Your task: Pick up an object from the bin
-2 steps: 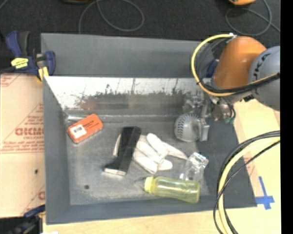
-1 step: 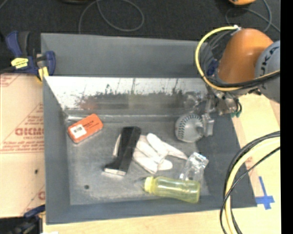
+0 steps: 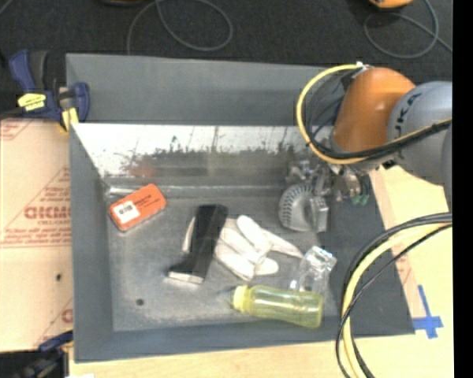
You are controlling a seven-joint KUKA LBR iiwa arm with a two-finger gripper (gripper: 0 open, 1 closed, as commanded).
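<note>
My gripper (image 3: 307, 205) hangs low at the right back of the bin, close to the back wall. Just in front of it and to the left lies a white glove-like thing (image 3: 248, 246). A clear crumpled plastic piece (image 3: 316, 264) lies right in front of the gripper, apart from it. A yellow-green bottle (image 3: 280, 305) lies on its side near the front wall, below the plastic piece. I see nothing held in the gripper.
A black oblong block (image 3: 203, 242) lies mid-bin, left of the white thing. An orange box with a barcode label (image 3: 136, 206) sits at the left back. The arm with its orange cover and yellow cables comes in over the bin's right rim.
</note>
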